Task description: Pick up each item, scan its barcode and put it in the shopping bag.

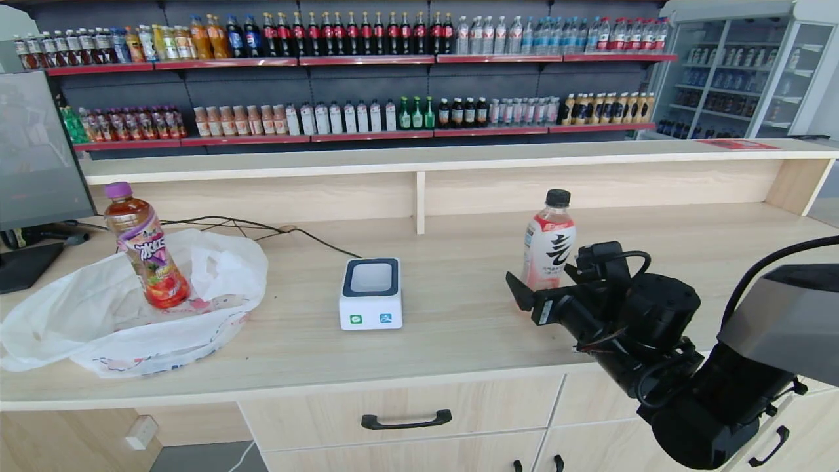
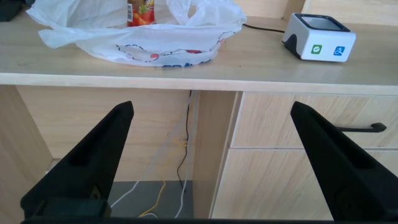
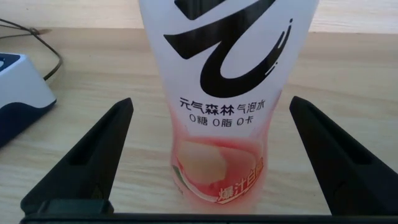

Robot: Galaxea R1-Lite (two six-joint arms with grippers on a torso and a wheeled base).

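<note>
A pink drink bottle (image 1: 549,239) with a black cap stands upright on the wooden counter (image 1: 459,328), right of the white barcode scanner (image 1: 370,293). My right gripper (image 1: 547,278) is open, its fingers on either side of the bottle's lower part (image 3: 214,124) without touching it. A red tea bottle (image 1: 147,249) with a purple cap stands upright on the white shopping bag (image 1: 85,314), which lies spread out at the counter's left. My left gripper (image 2: 211,112) is open and holds nothing; it sits in front of the counter, facing the cabinet, with the bag (image 2: 143,37) and scanner (image 2: 318,37) beyond it.
A monitor (image 1: 33,157) stands at the far left. Black cables (image 1: 262,229) run behind the bag to the scanner. A raised ledge (image 1: 419,164) borders the counter's back, with drink shelves beyond. Drawers with black handles (image 1: 406,419) are under the counter.
</note>
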